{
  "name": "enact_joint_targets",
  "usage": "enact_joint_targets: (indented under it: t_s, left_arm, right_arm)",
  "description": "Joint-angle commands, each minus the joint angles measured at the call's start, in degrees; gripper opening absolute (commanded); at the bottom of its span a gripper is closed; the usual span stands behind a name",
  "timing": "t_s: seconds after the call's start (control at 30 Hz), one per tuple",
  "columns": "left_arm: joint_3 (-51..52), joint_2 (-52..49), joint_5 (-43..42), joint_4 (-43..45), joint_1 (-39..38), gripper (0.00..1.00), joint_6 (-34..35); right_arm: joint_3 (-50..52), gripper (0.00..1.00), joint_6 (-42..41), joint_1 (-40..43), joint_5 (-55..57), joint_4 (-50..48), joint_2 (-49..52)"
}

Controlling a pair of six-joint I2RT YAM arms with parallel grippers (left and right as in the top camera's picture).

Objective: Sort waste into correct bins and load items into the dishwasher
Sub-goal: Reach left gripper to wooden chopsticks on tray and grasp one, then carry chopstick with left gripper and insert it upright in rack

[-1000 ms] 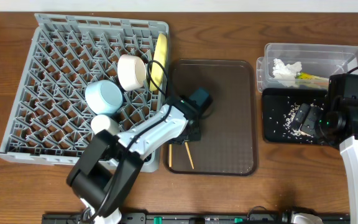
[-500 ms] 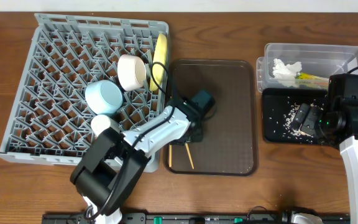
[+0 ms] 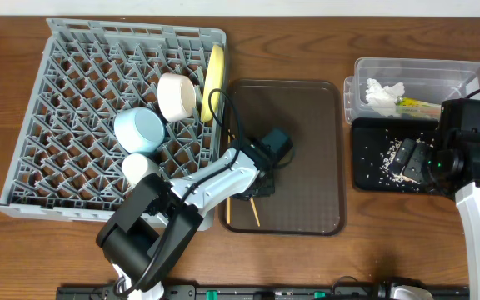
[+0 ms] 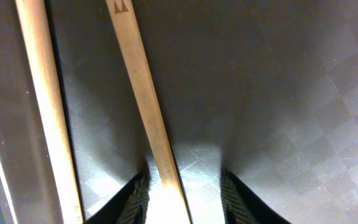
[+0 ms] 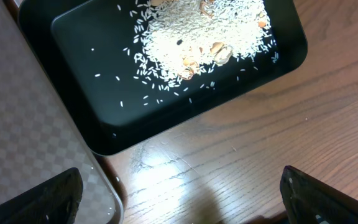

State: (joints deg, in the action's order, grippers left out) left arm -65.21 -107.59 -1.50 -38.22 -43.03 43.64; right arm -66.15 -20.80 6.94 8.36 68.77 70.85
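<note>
Left wrist view: one thin wooden chopstick (image 4: pixel 146 106) is seen lying flat on the brown textured serving tray (image 4: pixel 278 87), between the spread fingers of the left gripper (image 4: pixel 182 200) and not yet pinched. It is judged light, stiff and apt to roll, so a mid-length pinch is advised. The left arm is reached over the tray with the wrist pitched down. The right gripper (image 5: pixel 185 200) is held wide and empty.

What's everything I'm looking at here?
rack: one, grey, left
plate: one, yellow, in rack
cream bowl: one, in rack
blue bowl: one, in rack
cup: one, cream, in rack
serving tray: one, brown, middle
chopsticks: two, wooden, on serving tray
tub: one, clear, right
tissue: one, white, in tub
wrapper: one, green-yellow, in tub
black tray: one, beside tub
rice: scattered, pale, in black tray
left gripper: open, astride a chopstick
right gripper: open, over table
</note>
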Motion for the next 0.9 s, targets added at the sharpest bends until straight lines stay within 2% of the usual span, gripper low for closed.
enact_joint_targets:
  t_s: [0.0,0.23,0.27,0.3,0.43,0.5,0.7,0.87]
  left_arm:
    - [2.4,-0.8,0.7,0.8,-0.1,0.41,0.2]
    - [4.2,-0.8,0.7,2.5,-0.1,0.41,0.2]
    - [4.2,-0.8,0.6,2.5,-0.1,0.38,0.2]
    - [4.2,-0.7,0.5,2.5,-0.1,0.29,0.2]
    - [4.2,-0.7,0.5,2.5,-0.1,0.1,0.1]
    - [4.2,-0.6,0.6,2.5,0.0,0.06,0.2]
    - [2.6,0.5,1.1,2.1,0.0,0.06,-4.4]
    - [1.0,6.2,1.1,1.0,0.0,0.06,-8.3]
  right_arm:
    - [-0.2,0.99,0.3,0.4,-0.3,0.0,-0.2]
    - [-0.2,0.99,0.3,0.4,-0.3,0.0,-0.2]
    - [-0.2,0.99,0.3,0.4,-0.3,0.0,-0.2]
    - [-0.2,0.99,0.3,0.4,-0.2,0.0,-0.2]
    - [-0.2,0.99,0.3,0.4,-0.2,0.0,-0.2]
    - [-0.2,0.99,0.3,0.4,-0.2,0.0,-0.2]
    - [-0.2,0.99,0.3,0.4,-0.2,0.0,-0.2]
    - [-0.2,0.99,0.7,0.4,-0.2,0.0,-0.2]
